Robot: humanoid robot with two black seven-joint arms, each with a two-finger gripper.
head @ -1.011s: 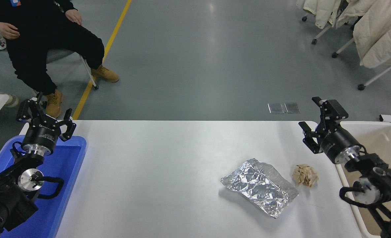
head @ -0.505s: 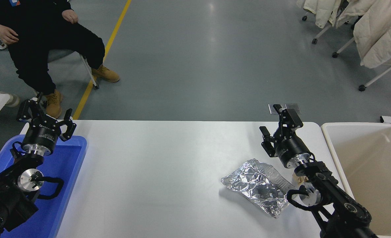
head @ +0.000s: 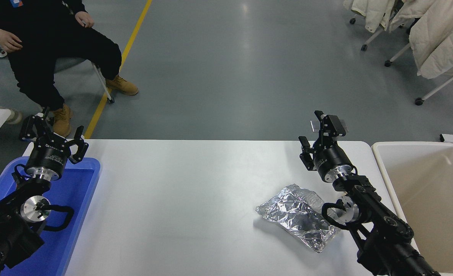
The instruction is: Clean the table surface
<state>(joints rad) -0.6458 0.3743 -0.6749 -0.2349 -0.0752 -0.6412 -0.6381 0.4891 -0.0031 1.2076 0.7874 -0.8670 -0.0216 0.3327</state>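
Note:
The white table surface (head: 180,191) fills the lower half of the head view. A crumpled sheet of silver foil (head: 293,216) lies on its right part. My right gripper (head: 319,132) hangs open over the table's far right edge, just beyond the foil, with nothing between its fingers. The right arm (head: 368,222) runs along the foil's right side and covers the table there. At the far left my left gripper (head: 54,132) stands open and empty, parked above the blue tray.
A blue plastic tray (head: 81,199) sits at the table's left end. A beige bin (head: 433,191) stands past the right end. A person (head: 50,42) in black sits at the far left, and coats hang on wheeled racks (head: 437,34) at the top right.
My right arm swung left from over the beige bin to over the table beside the foil, staying open. It now hides the crumpled brown paper ball. The left arm has not moved.

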